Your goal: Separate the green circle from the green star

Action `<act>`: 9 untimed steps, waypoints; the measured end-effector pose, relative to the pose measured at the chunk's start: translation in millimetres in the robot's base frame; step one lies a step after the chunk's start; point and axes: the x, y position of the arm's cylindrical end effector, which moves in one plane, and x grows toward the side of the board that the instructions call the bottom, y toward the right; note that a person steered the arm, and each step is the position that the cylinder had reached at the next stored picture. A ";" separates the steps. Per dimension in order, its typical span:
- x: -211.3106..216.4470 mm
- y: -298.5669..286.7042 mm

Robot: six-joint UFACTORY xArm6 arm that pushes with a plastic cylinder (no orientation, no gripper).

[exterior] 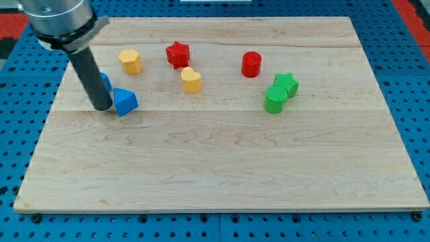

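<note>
My tip (103, 107), the lower end of a plain dark rod with no jaws to part or close, rests on the wooden board (215, 188) at the view's left, just beside a blue triangular block (125, 101) and in front of a second blue block (105, 82) that the rod mostly hides. The green circle (274, 99) and the green star (287, 84) sit touching at the view's right, the circle toward the view's bottom-left of the star, so the pair is not yet separated. Tip and pair lie well apart, with a yellow heart-shaped block (191, 80) roughly between them. Near the view's top stand a yellow block (131, 61), a red star (178, 54) and a red cylinder (251, 64), all clear of the pair. A push against one green block alone, directed away from the other, would likely part them
</note>
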 end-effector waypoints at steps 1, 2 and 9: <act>0.9 53.7; 12.8 98.5; 41.4 265.5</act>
